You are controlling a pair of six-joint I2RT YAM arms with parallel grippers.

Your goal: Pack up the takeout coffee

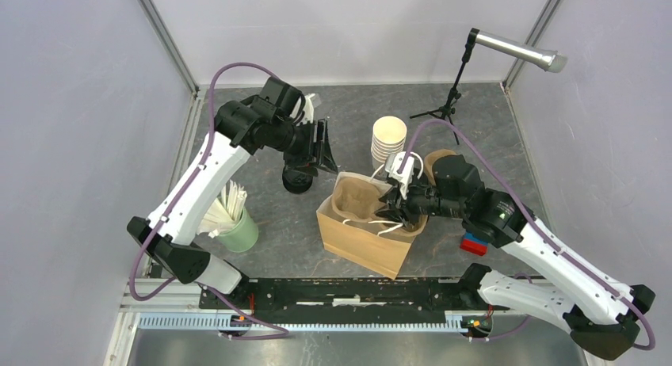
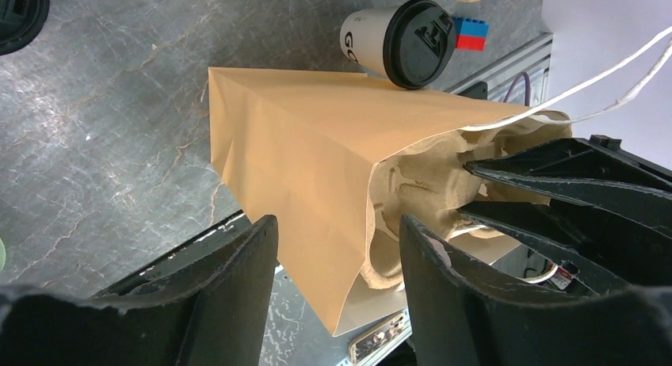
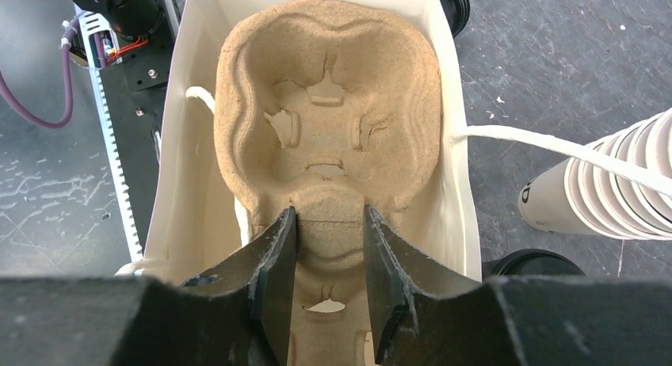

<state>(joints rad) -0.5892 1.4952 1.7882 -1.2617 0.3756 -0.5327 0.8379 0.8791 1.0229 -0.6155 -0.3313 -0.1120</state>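
At desk [image 1: 491,128] centre stands a kraft paper bag [image 1: 357,243], open at the top, with white cord handles and a moulded pulp tray [image 3: 333,89] inside.

Overhead view: the left jaws hang past the bag's far side, above a round black lid [image 1: 298,178]; whether a cup sits under it cannot be told. The right arm reaches into the bag mouth and covers the desk behind it.

Left wrist view: this alone shows one takeout coffee [image 2: 396,40], a cream paper cup with dark print and a glossy black lid. It rests on the desk outside the bag, with a red-and-blue block [image 2: 471,33] beyond it. The left jaws stand wide, with nothing between the fingers [image 2: 238,287]. The bag's side is smooth, with sharp fold creases.

Right wrist view: this alone shows the tray's rough, fibrous surface, scalloped rim and slotted centre, and the bag's pale lining. The right jaws are narrow, pinching a raised ridge of the tray between matte black fingers [image 3: 273,279]. Ribbed rims of a stack of lidless cups [image 3: 626,184] appear at the right.
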